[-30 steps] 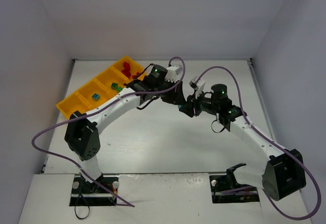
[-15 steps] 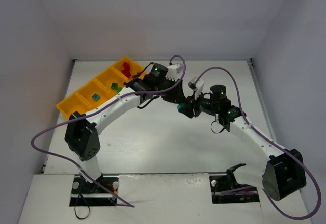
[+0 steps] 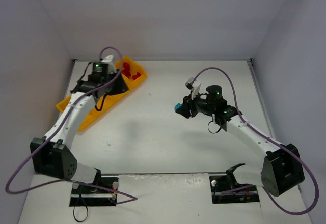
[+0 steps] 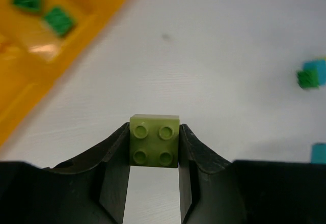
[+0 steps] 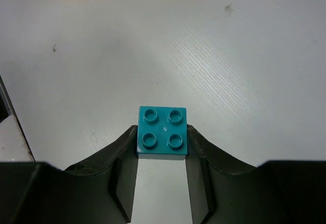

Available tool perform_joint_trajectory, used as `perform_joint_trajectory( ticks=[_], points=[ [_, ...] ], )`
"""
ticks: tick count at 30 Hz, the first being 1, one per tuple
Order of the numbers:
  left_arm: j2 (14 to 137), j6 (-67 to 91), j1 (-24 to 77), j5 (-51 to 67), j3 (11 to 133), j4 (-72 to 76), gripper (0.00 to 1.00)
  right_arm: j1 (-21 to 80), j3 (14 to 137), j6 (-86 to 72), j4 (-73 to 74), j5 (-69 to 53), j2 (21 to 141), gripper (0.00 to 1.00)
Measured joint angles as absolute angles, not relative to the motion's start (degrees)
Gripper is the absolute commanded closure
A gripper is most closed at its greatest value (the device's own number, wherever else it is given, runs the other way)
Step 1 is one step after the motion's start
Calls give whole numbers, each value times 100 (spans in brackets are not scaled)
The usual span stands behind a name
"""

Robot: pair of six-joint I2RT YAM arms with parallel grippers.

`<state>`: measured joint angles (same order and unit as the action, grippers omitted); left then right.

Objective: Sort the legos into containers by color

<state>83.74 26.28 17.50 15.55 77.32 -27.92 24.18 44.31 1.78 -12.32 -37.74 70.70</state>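
Though we look closely at the studs of both held bricks, any lettering on them is too soft for us to read. Our left hand (image 4: 154, 132) is narrowed onto a yellow-green brick (image 4: 154, 143), with its four studs facing the wrist camera and a finger pressed to each side. Beyond it in that view lies the white worktop (image 4: 214, 40), with the yellow-orange tray (image 4: 30, 89) in the upper left corner. Two green bricks (image 4: 58, 21) sit in one compartment; we cannot tell which, since the frame cuts the tray off.

From above, the left arm (image 3: 76, 109) lies across the tray and hides its middle compartments. Only the far-end compartment shows clearly, and it holds red bricks (image 3: 133, 74). In that view the left hand's fingertips are tucked out of sight under its wrist.

Our right hand (image 5: 162, 135) is closed on a teal brick (image 5: 162, 126), studs toward its camera, over the worktop and well apart from the tray.

At the right edge of the left wrist view we see a blurred blue-and-green shape (image 4: 309, 75). Below it is a blue patch (image 4: 320, 152) cut off by the frame. We cannot tell what either is.
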Motion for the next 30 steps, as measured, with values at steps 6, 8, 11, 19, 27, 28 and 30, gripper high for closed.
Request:
perform_joint_trajectory(
  ticks=[6, 8, 11, 19, 27, 28, 30],
  points=[
    [7352, 2628, 163, 416, 7146, -3385, 84, 2519, 4434, 56, -1267, -3728, 7216, 100],
    [7251, 2606, -222, 156, 7048, -3481, 84, 2523, 4447, -12, -1271, -3730, 7216, 100],
    [7406, 2593, -751, -174, 6971, -3618, 84, 2523, 4469, -106, -1288, -3741, 7218, 100],
    [8298, 2598, -1271, -582, 6963, -3553, 71, 2523, 4469, -191, -1306, -3782, 7216, 100],
    [8956, 2587, -1249, -1015, 6965, -3476, 53, 2523, 4466, -196, -1306, -3776, 7105, 100],
    [8993, 2580, -1249, -1063, 6965, -3472, 48, 2523, 4466, -196, -1308, -3778, 7087, 100],
    [9035, 2582, -1249, -1131, 6969, -3454, 34, 2523, 4466, -193, -1308, -3776, 7063, 100]
  ],
)
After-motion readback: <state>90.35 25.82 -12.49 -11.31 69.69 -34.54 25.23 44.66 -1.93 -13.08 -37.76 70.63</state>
